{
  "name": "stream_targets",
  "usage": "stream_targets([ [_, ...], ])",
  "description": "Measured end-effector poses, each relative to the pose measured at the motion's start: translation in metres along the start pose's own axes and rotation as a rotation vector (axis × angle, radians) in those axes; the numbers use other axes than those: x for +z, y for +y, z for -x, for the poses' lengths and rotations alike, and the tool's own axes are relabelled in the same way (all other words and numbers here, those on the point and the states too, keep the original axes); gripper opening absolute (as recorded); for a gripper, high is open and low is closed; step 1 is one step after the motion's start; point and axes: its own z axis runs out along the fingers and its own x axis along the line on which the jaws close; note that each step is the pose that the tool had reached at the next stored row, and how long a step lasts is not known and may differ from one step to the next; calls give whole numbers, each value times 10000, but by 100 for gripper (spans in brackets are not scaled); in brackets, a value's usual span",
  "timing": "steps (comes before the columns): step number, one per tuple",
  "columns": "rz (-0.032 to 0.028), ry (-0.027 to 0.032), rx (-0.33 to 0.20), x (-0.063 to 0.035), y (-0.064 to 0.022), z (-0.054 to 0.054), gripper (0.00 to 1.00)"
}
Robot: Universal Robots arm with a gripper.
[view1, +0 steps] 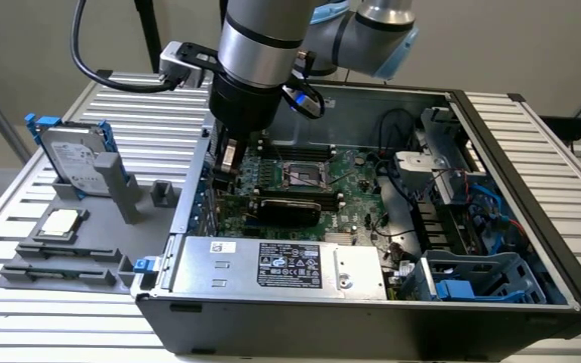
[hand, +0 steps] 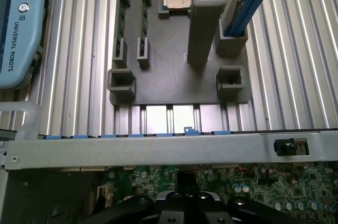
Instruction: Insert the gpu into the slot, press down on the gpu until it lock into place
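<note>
The gpu, a black card with a green edge, stands on edge across the motherboard inside the open computer case. My gripper reaches down into the case at the exterior view's left, over the card's end by the case wall. Its fingers are shut with nothing visibly held; I cannot tell whether they touch the card. In the wrist view the gripper sits low over the green board, just inside the grey case wall. The slot is hidden under the card.
A silver labelled power supply lies in front of the card, and a blue drive cage sits at the right. Outside the case, a grey fixture plate carries a hard drive with blue rails, a processor chip and memory sticks. A teach pendant lies nearby.
</note>
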Motion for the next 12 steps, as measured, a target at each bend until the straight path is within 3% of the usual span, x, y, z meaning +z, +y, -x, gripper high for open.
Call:
stream_targets([
  [12,-11,21,-93,-4,-26,36,11],
])
